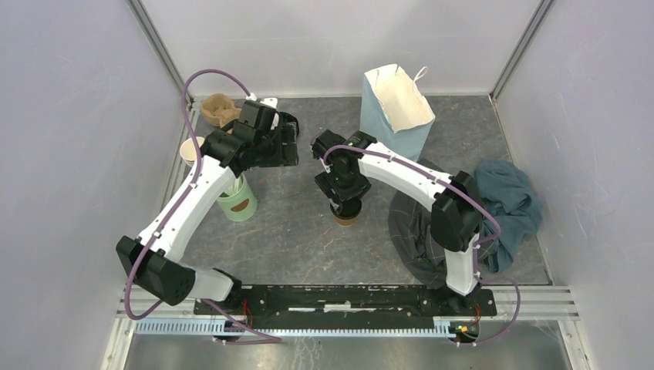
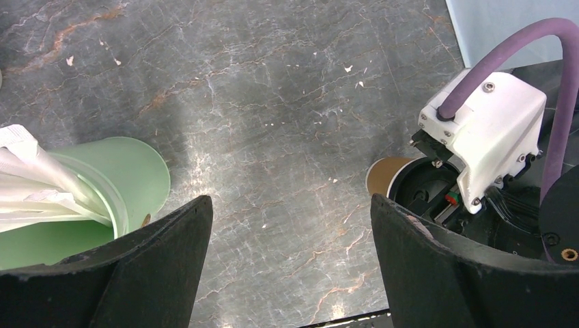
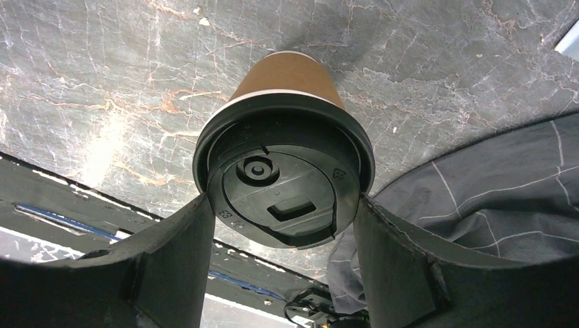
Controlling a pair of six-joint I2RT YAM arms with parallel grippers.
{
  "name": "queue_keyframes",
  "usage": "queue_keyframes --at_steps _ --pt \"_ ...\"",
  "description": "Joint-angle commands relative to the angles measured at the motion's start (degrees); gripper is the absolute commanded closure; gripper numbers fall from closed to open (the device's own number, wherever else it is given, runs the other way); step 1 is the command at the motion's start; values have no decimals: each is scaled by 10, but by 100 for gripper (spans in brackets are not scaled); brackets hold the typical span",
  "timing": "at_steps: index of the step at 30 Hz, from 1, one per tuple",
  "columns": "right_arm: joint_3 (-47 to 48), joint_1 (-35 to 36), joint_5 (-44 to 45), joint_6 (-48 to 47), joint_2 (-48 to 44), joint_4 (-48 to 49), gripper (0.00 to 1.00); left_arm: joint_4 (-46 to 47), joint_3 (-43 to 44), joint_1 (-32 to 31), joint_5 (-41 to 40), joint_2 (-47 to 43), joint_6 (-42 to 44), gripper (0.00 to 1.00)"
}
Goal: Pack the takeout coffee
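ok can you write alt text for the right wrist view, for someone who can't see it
Seen from above, the right gripper has its black fingers against both sides of the black sip lid on a brown paper cup. Below is a grey marbled table, with a dark grey cloth at the right.

My left arm [image 1: 185,208] reaches to the far left, and my left gripper [image 2: 290,203] hangs there empty, jaws spread wide. My right arm [image 1: 409,177] arcs from the near right to the middle. My right gripper [image 3: 283,198] points down, fingers [image 3: 184,253] pressed on both sides of the cup [image 3: 287,75].
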Motion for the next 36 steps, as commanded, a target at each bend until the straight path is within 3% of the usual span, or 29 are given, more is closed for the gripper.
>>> queue_keyframes --at_steps 1,12,20,23,27,29,33,36 --pt "1 1 7 -4 8 13 30 2 24 -2 -10 2 24 9" --pt "35 0 3 -5 -4 -3 15 -3 32 -2 -11 5 22 8" --pt "27 -4 -9 -8 -40 3 10 -19 38 9 1 -7 -2 6" --pt "-16 -16 -21 -9 -94 25 11 -26 34 24 27 -19 -21 6" --pt "-131 -51 -98 -14 -198 112 12 -10 13 31 123 -29 -42 7" --pt "-208 -80 -146 -15 -251 168 14 20 -15 31 203 -31 -60 10" --pt "-352 -141 -262 0 -320 319 19 111 -97 16 369 -5 -131 27" --pt "-396 -160 -300 20 -328 395 20 147 -148 -9 389 16 -170 43"
